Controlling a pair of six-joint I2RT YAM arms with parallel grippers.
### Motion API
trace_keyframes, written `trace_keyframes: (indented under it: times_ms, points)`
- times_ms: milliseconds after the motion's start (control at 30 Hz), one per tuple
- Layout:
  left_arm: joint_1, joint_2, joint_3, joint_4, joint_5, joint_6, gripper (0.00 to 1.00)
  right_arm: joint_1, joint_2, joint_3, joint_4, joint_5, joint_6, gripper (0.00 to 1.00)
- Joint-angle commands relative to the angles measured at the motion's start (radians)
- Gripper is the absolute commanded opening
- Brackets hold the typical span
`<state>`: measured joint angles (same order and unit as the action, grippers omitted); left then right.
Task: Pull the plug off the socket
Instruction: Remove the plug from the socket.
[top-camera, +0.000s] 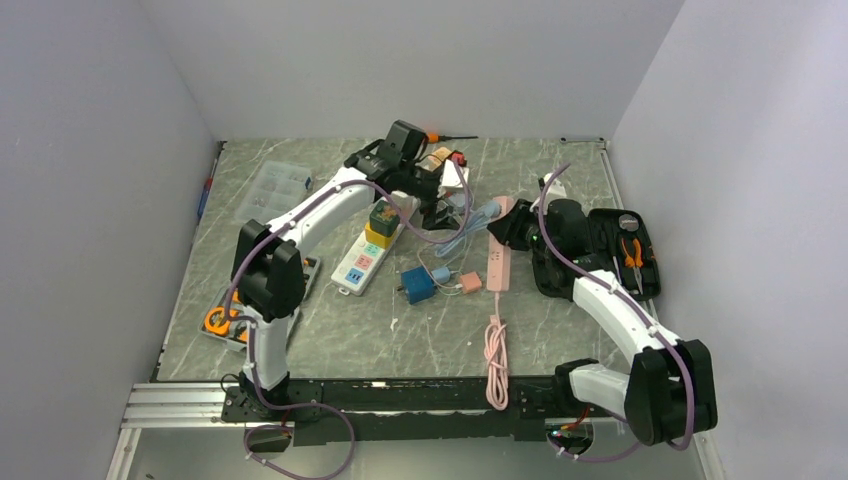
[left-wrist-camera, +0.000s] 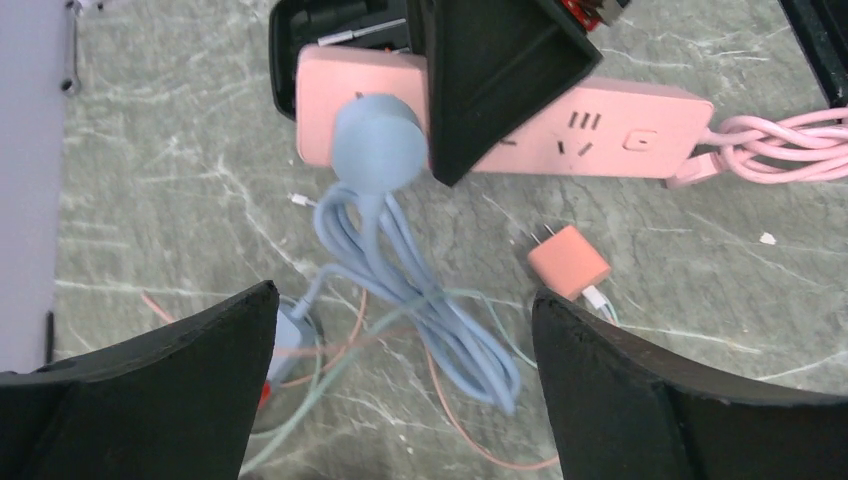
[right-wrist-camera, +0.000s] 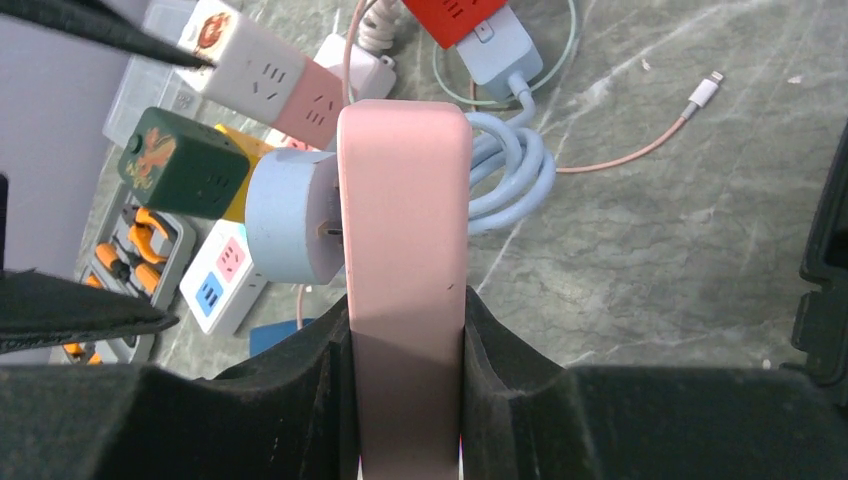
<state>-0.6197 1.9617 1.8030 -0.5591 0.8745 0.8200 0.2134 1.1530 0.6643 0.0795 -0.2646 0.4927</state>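
Observation:
A pink power strip (top-camera: 497, 262) is held up above mid-table with a round light-blue plug (right-wrist-camera: 295, 228) seated in a socket near its far end. The plug also shows in the left wrist view (left-wrist-camera: 378, 145), its blue cable (left-wrist-camera: 430, 310) coiled below it. My right gripper (right-wrist-camera: 405, 400) is shut on the pink strip (right-wrist-camera: 405, 230), one finger on each long side. My left gripper (left-wrist-camera: 405, 330) is open and empty, above the cable coil and short of the plug. In the top view it (top-camera: 440, 205) hovers just left of the strip's far end.
A white power strip (top-camera: 362, 262) with green and yellow cube adapters lies to the left. A blue adapter (top-camera: 416, 284) and a small pink charger (left-wrist-camera: 568, 262) lie beside the pink strip. A black tool case (top-camera: 630, 250) is at the right, an orange tool tray (top-camera: 225, 320) at the left.

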Motion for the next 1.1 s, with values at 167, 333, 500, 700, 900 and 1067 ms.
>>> trace_keyframes:
  times_ms: [167,333,500,700,900,1067]
  points:
    - [-0.012,0.12,0.189,-0.182,0.137,0.12,0.99,0.119,-0.079,0.11,0.12,-0.021,-0.113,0.0]
    - [-0.012,0.18,0.266,-0.35,0.19,0.173,0.99,0.199,-0.095,0.134,0.132,0.018,-0.203,0.0]
    - [-0.018,0.214,0.333,-0.443,0.222,0.207,0.86,0.213,-0.095,0.146,0.149,-0.016,-0.246,0.0]
    - [-0.015,0.179,0.322,-0.532,0.248,0.269,0.61,0.22,-0.094,0.152,0.138,-0.021,-0.285,0.0]
    - [0.004,0.112,0.261,-0.465,0.296,0.215,0.54,0.218,-0.117,0.137,0.123,-0.003,-0.31,0.0]
    - [0.018,0.087,0.286,-0.452,0.359,0.187,0.37,0.218,-0.103,0.133,0.122,-0.052,-0.315,0.0]
